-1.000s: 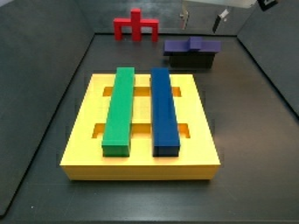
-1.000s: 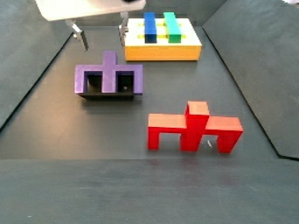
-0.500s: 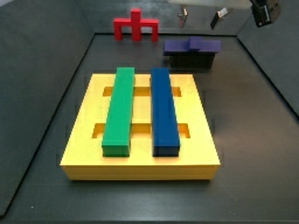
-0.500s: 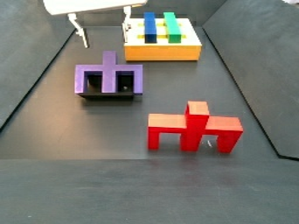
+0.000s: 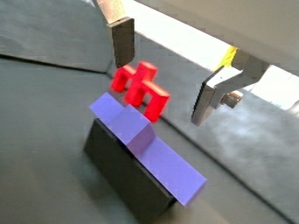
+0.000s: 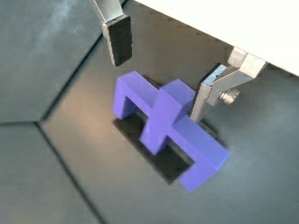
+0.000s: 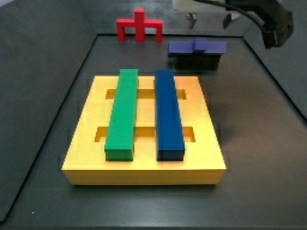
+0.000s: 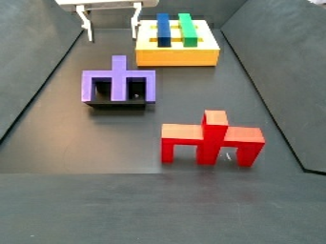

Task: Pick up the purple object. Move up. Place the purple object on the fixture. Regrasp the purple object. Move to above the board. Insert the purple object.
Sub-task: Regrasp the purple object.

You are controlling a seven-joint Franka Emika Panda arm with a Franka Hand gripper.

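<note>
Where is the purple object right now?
In both side views the purple object sits on the fixture, between the board and the red cross-shaped piece; the open gripper hangs above it, not touching.

Even, diffuse overhead light; no hard shadows. Dark matte floor [image 7: 264, 135] shows faint pale sheen in both side views, no strong glare. Board [image 7: 84, 126] and red piece [image 8: 211, 141] vivid, saturated. Side views soft, low resolution. Both wrist views blurrier: gripper [image 6: 170, 66] above purple object [image 6: 170, 118], open fingers [image 5: 122, 39] clear-edged, bright washed-out band behind. Fixture [image 5: 117, 171] nearly featureless black.
</note>
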